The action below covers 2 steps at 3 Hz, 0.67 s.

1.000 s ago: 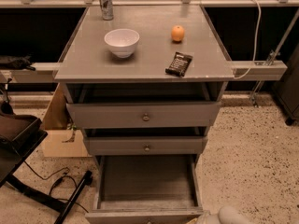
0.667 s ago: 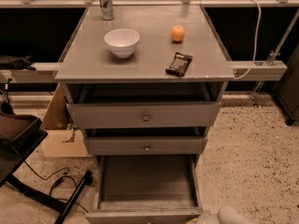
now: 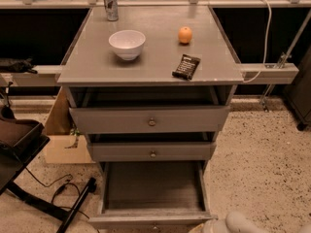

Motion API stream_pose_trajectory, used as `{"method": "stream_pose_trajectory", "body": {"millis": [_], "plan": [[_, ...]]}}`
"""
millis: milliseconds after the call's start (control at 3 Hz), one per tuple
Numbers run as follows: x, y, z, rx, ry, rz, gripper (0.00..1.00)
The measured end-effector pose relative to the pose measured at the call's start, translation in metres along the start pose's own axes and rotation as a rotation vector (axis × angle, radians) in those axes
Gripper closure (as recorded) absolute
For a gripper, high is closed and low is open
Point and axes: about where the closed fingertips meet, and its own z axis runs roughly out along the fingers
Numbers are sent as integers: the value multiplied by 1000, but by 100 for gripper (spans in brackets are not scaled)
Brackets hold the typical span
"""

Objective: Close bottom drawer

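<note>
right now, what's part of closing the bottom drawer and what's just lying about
Job: bottom drawer, pulled out; gripper at its front right corner, low in view.
Lying about: bowl, orange, snack bar, can, all on the cabinet top.

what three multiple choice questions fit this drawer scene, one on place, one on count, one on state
1. Where is the gripper? A upper left corner; B lower edge, by the bottom drawer's front right corner; C picture's middle.
2. How many things lie on the cabinet top? A two; B four; C six.
3. The bottom drawer is: A shut; B removed; C pulled far open.
B, its white body shows there; B, can, bowl, orange, dark bar; C, its bare inside shows.
</note>
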Motion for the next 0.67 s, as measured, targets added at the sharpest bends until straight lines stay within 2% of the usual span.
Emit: {"method": "stream_pose_trajectory", "body": {"millis": [333,667], "plan": [[-13,-15,-1,13,-7,-21,100],[-13,-15,-1,13,-7,-21,100]]}}
